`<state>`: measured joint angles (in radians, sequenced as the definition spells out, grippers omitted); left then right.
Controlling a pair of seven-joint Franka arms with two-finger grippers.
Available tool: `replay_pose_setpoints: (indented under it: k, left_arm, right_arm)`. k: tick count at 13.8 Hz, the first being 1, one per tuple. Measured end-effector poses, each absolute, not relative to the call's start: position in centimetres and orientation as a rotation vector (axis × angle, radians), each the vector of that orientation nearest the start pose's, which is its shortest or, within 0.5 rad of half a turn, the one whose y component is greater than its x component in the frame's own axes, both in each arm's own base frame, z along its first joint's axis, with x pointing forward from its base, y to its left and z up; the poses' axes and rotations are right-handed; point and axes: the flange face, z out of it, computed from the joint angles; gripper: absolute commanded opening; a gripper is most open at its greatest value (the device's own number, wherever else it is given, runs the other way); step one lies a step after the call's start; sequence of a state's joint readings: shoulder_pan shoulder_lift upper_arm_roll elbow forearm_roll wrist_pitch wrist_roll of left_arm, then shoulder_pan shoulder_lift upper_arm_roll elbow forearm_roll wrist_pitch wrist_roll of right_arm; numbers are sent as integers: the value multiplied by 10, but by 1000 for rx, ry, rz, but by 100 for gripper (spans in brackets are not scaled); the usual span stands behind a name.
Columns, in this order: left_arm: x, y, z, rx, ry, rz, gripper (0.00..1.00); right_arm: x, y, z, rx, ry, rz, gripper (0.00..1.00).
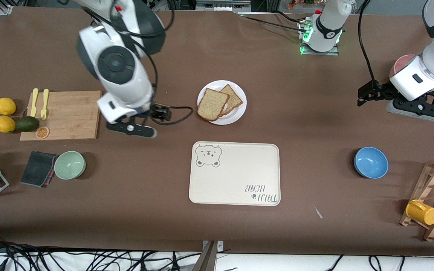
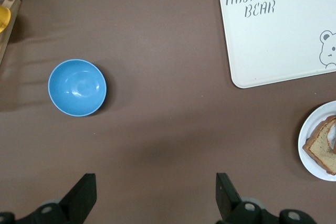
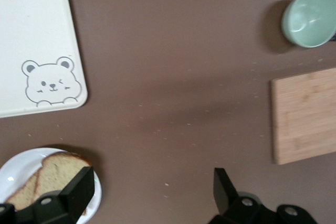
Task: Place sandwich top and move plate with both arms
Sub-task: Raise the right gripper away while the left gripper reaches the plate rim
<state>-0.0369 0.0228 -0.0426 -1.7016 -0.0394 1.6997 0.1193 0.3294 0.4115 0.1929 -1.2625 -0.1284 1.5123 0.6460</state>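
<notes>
- Sandwich top [image 1: 212, 104] lies on the plate [image 1: 236, 115], upper centre of the front view, overlapping another slice (placing looks done).
- Right gripper [image 1: 136, 128] and left gripper [image 1: 401, 102]: fingers released, empty; moving the plate looks done.

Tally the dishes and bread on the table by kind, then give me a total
Bowls: 3, green bowl, blue bowl and pink bowl
Plate: 1
Tray: 1
Bread slices: 2, sandwich top over another slice
Total: 7
</notes>
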Motion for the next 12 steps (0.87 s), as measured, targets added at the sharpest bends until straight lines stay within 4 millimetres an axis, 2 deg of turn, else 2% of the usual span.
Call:
replay_pose_setpoints:
  k: [2,4,6,8,10,12]
  left_arm:
    - [564,-49,556,-3167,310,75,100]
    - [560,-53,542,-3197,313,205,100]
    - [556,-66,524,-3320,322,366,100]
    - [558,-75,503,-3385,422,478,100]
    - [563,-85,482,-3453,533,542,100]
    - [572,-97,450,-3556,579,640,100]
  right_arm:
    - [590,242,558,-3240,141,196,100]
    - [584,184,596,-3218,54,208,100]
    - [569,139,627,-3210,6,200,100]
    - [551,111,647,-3189,-16,189,100]
    - [539,88,654,-3149,-33,195,100]
    - [533,70,657,-3136,-43,193,100]
